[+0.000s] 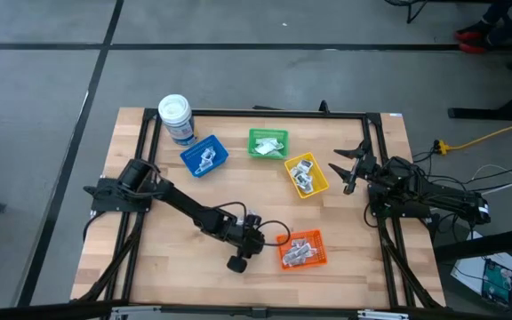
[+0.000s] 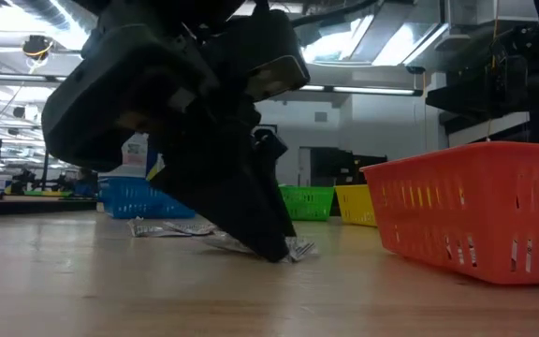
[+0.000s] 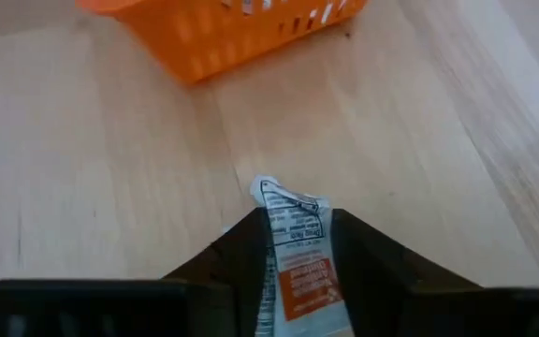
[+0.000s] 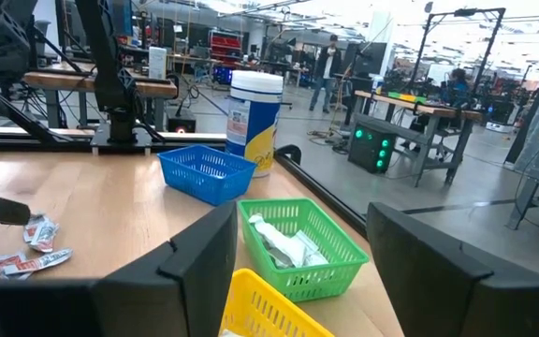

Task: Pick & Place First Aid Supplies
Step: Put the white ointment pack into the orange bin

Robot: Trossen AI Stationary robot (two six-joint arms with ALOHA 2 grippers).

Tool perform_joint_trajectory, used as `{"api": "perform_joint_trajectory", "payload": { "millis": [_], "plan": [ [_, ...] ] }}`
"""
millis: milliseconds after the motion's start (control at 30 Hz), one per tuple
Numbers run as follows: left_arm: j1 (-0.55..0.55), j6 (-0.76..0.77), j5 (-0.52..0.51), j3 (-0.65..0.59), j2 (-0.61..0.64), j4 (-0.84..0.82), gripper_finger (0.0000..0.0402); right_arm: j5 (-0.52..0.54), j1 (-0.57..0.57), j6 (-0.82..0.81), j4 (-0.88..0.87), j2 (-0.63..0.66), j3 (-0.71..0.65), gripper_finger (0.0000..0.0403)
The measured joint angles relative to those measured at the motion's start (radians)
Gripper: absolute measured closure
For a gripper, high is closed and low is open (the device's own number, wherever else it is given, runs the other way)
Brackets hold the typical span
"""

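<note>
Pinching a small packet (image 3: 293,267) between its two dark fingers (image 3: 227,257), the left pincer (image 1: 249,242) sat low over the near middle of the table (image 1: 149,276), just left of the orange bin (image 1: 302,250). The packet was a flat white one with an orange mark, and its top end stuck out past the fingertips. In the low view the pincer tip touched the wood, with crinkled packets (image 2: 171,227) lying loose beside it.

The grip looked thin. Only the packet's middle was held, so it could slide out when the arm lifted, because the paper was smooth and floppy. A loose packet next to the tip could also get dragged along or knocked away.

The orange bin was close, and its wall stood high. If the arm swung across too low, the packet or the pincer could bump the wall and push the bin.

The right pincer (image 1: 349,169) waited at the far right of the table, spread wide and holding nothing, near the yellow bin (image 1: 308,175). The green bin (image 1: 268,143) and the blue bin (image 1: 204,156) sat farther back.
</note>
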State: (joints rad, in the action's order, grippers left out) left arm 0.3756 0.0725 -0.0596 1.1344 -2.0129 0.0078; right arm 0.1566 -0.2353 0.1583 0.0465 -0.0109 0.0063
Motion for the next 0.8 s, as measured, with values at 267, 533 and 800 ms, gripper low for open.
{"api": "perform_joint_trajectory", "payload": {
  "millis": [267,533,800],
  "plan": [
    [0.000,-0.034,-0.008,0.032,0.006,-0.012,0.0377,0.000,0.000,0.000,0.000,0.000,0.000,0.0166],
    [0.000,-0.042,-0.053,0.062,0.007,-0.014,0.0395,0.000,0.000,0.000,0.000,0.000,0.000,0.0166],
    [-0.006,-0.145,-0.129,0.107,0.008,-0.013,0.0397,0.000,0.000,0.000,0.000,0.000,0.000,0.0166]
  ]
}}
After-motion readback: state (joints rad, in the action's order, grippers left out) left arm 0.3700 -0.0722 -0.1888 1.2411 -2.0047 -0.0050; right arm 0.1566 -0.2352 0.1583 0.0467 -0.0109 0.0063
